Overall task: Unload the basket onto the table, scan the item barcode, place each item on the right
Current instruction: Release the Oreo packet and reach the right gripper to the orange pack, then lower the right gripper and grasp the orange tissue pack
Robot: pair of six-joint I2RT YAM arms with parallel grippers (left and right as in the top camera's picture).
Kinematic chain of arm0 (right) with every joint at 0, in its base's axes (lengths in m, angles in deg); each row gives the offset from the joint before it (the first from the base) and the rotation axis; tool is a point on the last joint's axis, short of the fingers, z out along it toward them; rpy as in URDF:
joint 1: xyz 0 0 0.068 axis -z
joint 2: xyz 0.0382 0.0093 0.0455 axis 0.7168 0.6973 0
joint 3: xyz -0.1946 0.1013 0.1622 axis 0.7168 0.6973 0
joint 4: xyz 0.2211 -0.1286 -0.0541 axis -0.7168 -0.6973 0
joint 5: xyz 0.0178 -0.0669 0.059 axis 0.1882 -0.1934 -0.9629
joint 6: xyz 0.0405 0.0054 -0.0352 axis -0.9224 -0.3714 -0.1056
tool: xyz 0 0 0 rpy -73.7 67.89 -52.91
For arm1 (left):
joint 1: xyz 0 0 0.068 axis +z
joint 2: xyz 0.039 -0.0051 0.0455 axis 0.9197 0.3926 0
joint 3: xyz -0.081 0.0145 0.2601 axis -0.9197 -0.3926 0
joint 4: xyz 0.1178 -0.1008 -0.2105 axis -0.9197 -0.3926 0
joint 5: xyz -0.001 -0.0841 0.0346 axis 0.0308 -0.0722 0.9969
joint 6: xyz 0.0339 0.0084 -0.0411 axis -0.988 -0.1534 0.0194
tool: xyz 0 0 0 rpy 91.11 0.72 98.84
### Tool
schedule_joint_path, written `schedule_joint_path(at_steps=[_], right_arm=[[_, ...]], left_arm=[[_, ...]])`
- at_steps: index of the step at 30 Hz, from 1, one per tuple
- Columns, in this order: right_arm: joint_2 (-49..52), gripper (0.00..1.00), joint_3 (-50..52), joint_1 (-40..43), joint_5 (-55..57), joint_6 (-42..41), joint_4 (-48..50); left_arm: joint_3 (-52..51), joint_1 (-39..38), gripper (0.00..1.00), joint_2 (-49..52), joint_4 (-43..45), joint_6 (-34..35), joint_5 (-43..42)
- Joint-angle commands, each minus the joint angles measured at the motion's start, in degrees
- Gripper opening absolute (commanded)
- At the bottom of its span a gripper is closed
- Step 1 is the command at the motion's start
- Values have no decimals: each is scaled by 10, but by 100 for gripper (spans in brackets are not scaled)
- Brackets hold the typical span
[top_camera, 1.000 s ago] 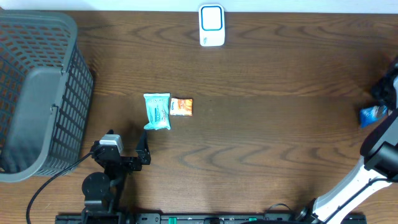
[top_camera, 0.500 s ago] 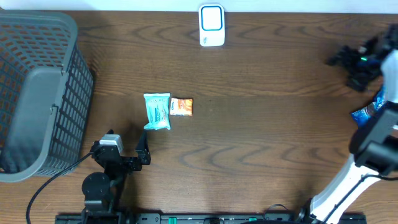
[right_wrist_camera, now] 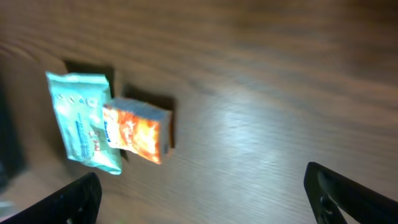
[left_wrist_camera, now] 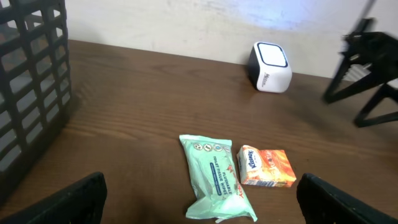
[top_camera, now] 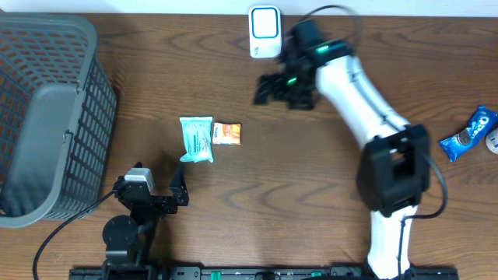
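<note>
1. A grey basket fills the left end of the tabletop, well apart from the scanner and the packs.
2. A white scanner with a blue-rimmed face stands at the far edge.
3. The wipes and an orange tissue pack lie flat in the middle of the tabletop. They touch side by side, with the tissue pack on the right.
4. A blue cookie pack lies at the far right edge, well apart from both pincers and from the scanner.
5. The right arm stretches from the near edge across the tabletop, its wrist just beside the scanner.
6. The right pincer hangs between the scanner and the two packs, blurred in the overhead view. Its fingers stand wide apart with nothing between them. Its wrist camera looks down on the wipes and tissue pack, and it touches neither.
7. The left pincer sits near the front edge, near the wipes. It is spread wide and empty, and faces the two packs and the scanner beyond them.
</note>
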Motion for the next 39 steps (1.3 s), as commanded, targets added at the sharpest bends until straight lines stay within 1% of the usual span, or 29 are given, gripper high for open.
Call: schedule_joint_path(at_steps=[1, 5, 7, 15, 27, 33, 39], right_arm=[[7, 99, 7, -72, 114, -59, 17], [10, 99, 6, -126, 186, -87, 36], [15, 99, 6, -140, 200, -94, 40], [26, 99, 6, -168, 200, -110, 85], [71, 99, 6, -187, 204, -205, 118], [96, 99, 6, -201, 204, -213, 138], [109, 98, 6, -204, 205, -212, 134]], left_arm=[[-8, 2, 98, -2, -16, -3, -9], [-8, 2, 98, -2, -16, -3, -9], [-8, 2, 98, -2, -16, -3, -9], [-8, 2, 98, -2, -16, -3, -9], [-8, 2, 98, -2, -16, -3, -9], [-8, 2, 98, -2, -16, -3, -9], [-8, 2, 98, -2, -16, -3, -9]])
